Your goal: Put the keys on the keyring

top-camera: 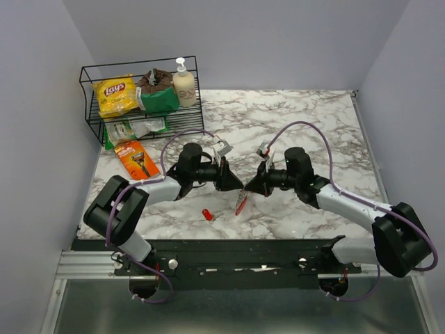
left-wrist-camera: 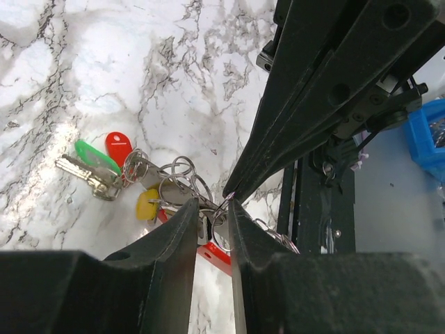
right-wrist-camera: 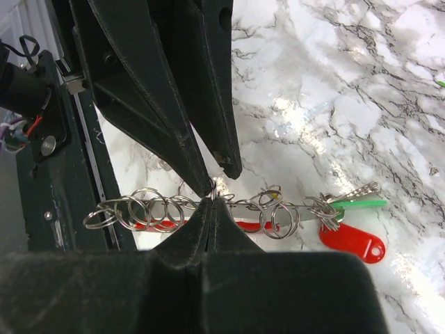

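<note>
Shiny silvery metal keyring (right-wrist-camera: 247,225), glossy coloured plastic heads on keys (right-wrist-camera: 351,243), polished marble-look table (right-wrist-camera: 348,83), matt black left pincer (left-wrist-camera: 212,209).

- A white marble-patterned counter (top-camera: 313,118) with grey veins, closed in by pale grey walls.
- A black wire rack (top-camera: 89,111) with two tiers at the far left corner.
- On the upper tier: a yellow Lay's chip bag (top-camera: 115,94), a brown and green bag (top-camera: 158,96) beside it, and a cream pump bottle (top-camera: 184,85) at the right end.
- On the lower tier: a pale packet (top-camera: 135,128), lying flat.
- An orange razor pack (top-camera: 139,161) flat on the counter, just in front of the rack.
- A blue container (left-wrist-camera: 425,132) off the counter's near edge.
</note>
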Robot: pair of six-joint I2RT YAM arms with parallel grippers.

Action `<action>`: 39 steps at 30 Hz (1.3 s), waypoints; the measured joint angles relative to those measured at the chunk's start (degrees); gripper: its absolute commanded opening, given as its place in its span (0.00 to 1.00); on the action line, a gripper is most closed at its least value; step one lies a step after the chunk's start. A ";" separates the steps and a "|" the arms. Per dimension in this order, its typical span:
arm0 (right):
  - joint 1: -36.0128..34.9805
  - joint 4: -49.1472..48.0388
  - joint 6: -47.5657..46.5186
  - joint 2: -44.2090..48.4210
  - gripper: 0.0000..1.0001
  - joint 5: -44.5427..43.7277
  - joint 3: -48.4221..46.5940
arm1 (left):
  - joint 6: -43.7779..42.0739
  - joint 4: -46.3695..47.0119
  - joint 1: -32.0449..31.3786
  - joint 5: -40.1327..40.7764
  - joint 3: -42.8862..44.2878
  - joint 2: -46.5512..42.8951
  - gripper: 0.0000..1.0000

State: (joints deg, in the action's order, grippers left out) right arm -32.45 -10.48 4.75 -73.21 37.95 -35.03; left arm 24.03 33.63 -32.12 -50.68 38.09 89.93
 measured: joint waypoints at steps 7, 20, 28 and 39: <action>0.17 -0.68 0.39 0.81 0.01 -0.11 0.52 | 0.72 0.87 0.00 -0.74 0.28 0.59 0.34; 0.68 -3.08 1.57 2.51 0.01 -1.01 2.14 | 2.34 2.58 -0.57 -2.51 0.81 1.36 0.00; 0.76 -3.48 1.90 3.61 0.05 -1.03 2.25 | 2.08 1.84 -0.63 -2.16 0.83 -0.15 0.00; 0.66 -4.72 0.81 3.32 0.19 0.33 0.02 | -3.54 -8.90 -0.94 1.36 3.30 -5.64 0.00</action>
State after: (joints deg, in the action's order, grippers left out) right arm -31.79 -15.20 5.56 -69.89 38.28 -35.00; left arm 20.49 24.73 -33.06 -49.32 41.39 84.29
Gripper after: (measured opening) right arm 0.271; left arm 0.009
